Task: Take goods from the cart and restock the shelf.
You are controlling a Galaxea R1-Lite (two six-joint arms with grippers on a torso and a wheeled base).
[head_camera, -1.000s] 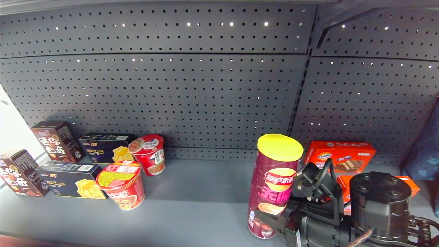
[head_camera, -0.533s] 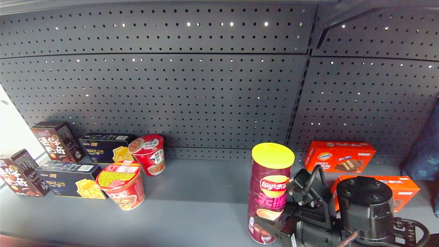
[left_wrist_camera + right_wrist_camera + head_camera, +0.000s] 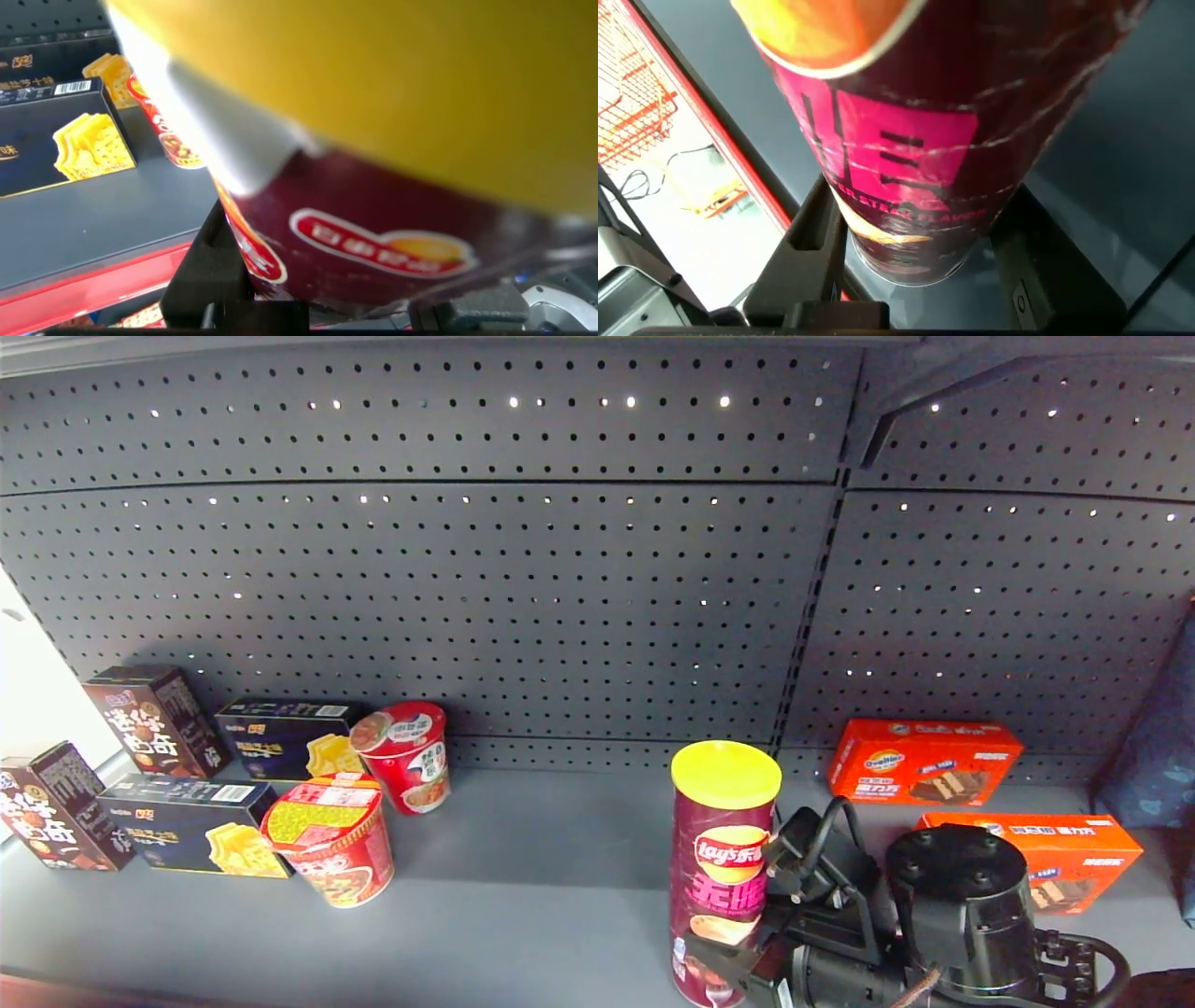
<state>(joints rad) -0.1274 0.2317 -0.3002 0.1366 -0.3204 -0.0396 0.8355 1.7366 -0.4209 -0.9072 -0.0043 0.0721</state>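
Note:
A maroon chip can (image 3: 724, 868) with a yellow lid stands upright over the grey shelf board (image 3: 541, 859), right of centre. My right gripper (image 3: 714, 954) is opening around its lower part. In the right wrist view, two black fingers (image 3: 811, 247) stand on both sides of the can (image 3: 915, 140). A second maroon can (image 3: 374, 224) with a yellow lid sits close in the left wrist view, held by my left gripper (image 3: 336, 301), with one black finger (image 3: 210, 271) beside it. Whether the first can's base touches the board is hidden.
Two red noodle cups (image 3: 329, 840) and several dark snack boxes (image 3: 187, 826) stand at the shelf's left. Two orange boxes (image 3: 924, 761) lie at the right, near my right arm. Perforated back panel (image 3: 523, 597) behind. An orange wire cart (image 3: 635, 93) stands below the red shelf edge (image 3: 719, 140).
My right gripper has lowered the chip can and carried it slightly left, uncovering both orange boxes. The goods on the left have not moved.

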